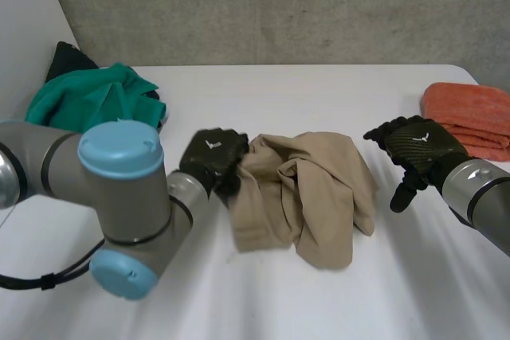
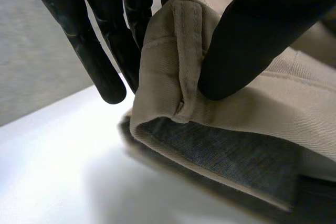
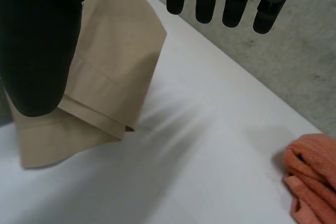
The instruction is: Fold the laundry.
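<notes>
Left hand pinches the beige garment at its edge on the robot's left. In the left wrist view the thumb presses a stitched hem against the fingers behind it, so the hand is closed on cloth. The right hand hangs just off the garment's opposite edge with its fingers straight and spread, and it holds nothing. The garment lies crumpled and creased in the middle of the white table, so I judge this fold hardly begun: it needs spreading flat first. Well beyond the garment on the right-hand side an orange towel looks already folded. Well off on the left-hand side a green heap looks unfolded.
</notes>
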Controlling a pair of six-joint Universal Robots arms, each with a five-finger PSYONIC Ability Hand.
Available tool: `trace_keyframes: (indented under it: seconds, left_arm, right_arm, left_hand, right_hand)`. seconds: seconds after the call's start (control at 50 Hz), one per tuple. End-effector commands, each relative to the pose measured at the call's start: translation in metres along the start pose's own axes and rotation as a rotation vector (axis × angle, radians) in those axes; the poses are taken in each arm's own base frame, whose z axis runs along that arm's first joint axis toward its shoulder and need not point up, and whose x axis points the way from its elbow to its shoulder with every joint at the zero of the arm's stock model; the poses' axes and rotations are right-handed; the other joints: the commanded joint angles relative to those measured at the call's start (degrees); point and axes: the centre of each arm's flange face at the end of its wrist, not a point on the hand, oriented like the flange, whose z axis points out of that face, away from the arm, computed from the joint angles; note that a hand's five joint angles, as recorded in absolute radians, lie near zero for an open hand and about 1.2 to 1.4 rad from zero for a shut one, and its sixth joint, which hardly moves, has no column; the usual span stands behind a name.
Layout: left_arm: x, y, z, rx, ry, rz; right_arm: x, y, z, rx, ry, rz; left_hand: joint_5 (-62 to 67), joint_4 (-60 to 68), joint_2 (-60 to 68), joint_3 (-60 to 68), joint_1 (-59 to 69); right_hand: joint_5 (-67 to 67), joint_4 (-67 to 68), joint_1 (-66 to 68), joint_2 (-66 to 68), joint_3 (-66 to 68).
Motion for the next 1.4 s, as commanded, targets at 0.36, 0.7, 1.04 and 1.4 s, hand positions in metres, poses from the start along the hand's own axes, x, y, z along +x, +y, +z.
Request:
trace_keyframes:
  seconds: [0.36,0.7,1.04,1.4]
  left_arm:
    - [0.028,-0.130,0.019,0.582,0.130,0.253]
    - [0.147,-0.048,-0.011,0.450,0.615,0.249]
    - [0.036,-0.124,-0.054,0.539,0.275,0.222]
    - [-0.077,-0.001,0.005,0.010,-0.070,0.052]
  right_arm:
    - [0.022,-0.019,0.001,0.089,0.138,-0.029]
    - [0.072,-0.015,0.008,0.121,0.311,-0.032]
    - [0.064,-0.098,0.004,0.276,0.239,-0.086]
    - [-0.068,-0.071,0.087,0.162,-0.141,-0.128]
  left_hand:
    - [15.67,11.84,11.96,12.35,15.96]
    - [-31.24,-35.06,-34.95,-34.55,-30.95]
    - [-49.91,-53.74,-53.62,-53.23,-49.62]
    - [-48.90,-52.73,-52.61,-52.22,-48.61]
  right_hand:
    - [-2.65,-1.97,-2.70,-1.75,-1.69]
    - [-2.65,-1.97,-2.70,-1.75,-1.69]
    - [-2.65,-1.97,-2.70,-1.75,-1.69]
    - [-2.65,-1.97,-2.70,-1.75,-1.69]
